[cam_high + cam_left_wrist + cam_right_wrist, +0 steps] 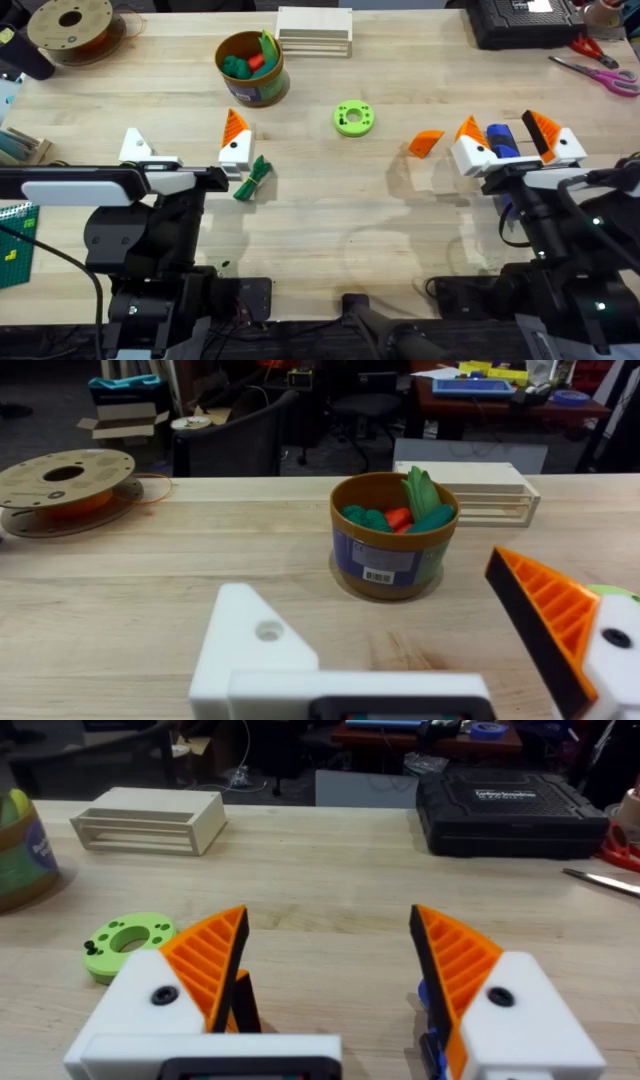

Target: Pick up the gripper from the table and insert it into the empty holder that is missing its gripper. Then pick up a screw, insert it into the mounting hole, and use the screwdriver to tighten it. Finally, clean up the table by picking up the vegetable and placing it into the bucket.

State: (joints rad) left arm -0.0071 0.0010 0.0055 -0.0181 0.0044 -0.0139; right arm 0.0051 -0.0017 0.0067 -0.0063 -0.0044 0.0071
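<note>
Left end effector (185,148) open, bucket (394,532) w/ barcode label, unreadable

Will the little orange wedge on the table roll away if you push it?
Probably not. The gripper is triangular with flat faces, so it would likely slide, not roll. It looks like small stiff plastic, so probably light. Its sloped sides might let it slip from a pinch.

**Count of things on the worktop**

One loose orange gripper (425,143). One bare white holder (134,146). One blue screwdriver (501,141). One leafy green vegetable (254,178). One bucket (252,68). One green ring disc (353,118). One filament spool (72,24). One pair of pink-handled scissors. One pair of red-handled pliers (597,72).
</note>
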